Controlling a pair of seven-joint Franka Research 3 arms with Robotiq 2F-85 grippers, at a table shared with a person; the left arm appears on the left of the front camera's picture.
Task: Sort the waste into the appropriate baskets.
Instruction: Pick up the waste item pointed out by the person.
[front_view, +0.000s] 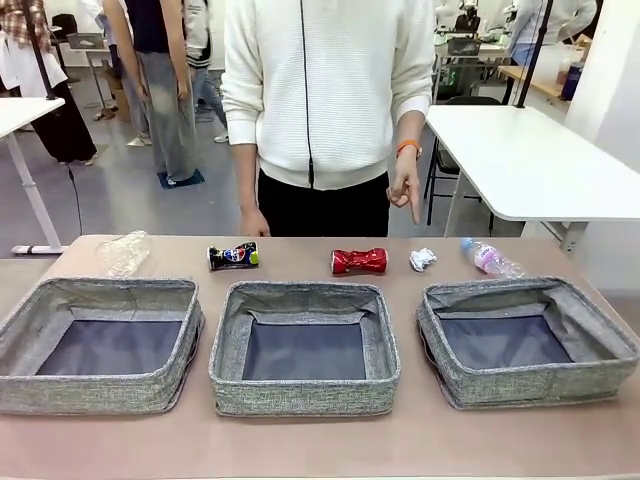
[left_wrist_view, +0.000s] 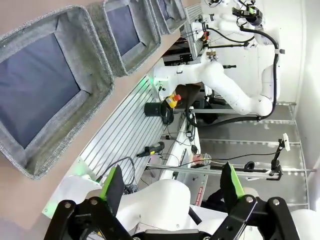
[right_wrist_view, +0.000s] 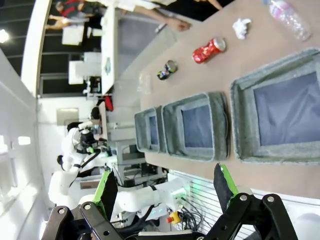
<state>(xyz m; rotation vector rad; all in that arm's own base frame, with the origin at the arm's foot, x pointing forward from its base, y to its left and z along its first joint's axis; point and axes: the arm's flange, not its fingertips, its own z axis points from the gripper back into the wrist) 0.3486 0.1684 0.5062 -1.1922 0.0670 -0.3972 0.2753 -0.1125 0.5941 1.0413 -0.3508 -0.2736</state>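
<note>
A brown worktop (front_view: 310, 445) spans the foreground. At its far edge stands a person in a white sweater (front_view: 330, 90) with an orange wristband (front_view: 405, 147). A white table (front_view: 530, 160) stands farther back.

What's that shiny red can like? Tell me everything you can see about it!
The red can is shiny metal, squashed in at its middle so both ends bulge. It lies on its side on the brown table, just past the middle basket's far wall. The dark-blue can lies to its left and the white paper wad to its right, both apart from it. Only the table touches it.
</note>
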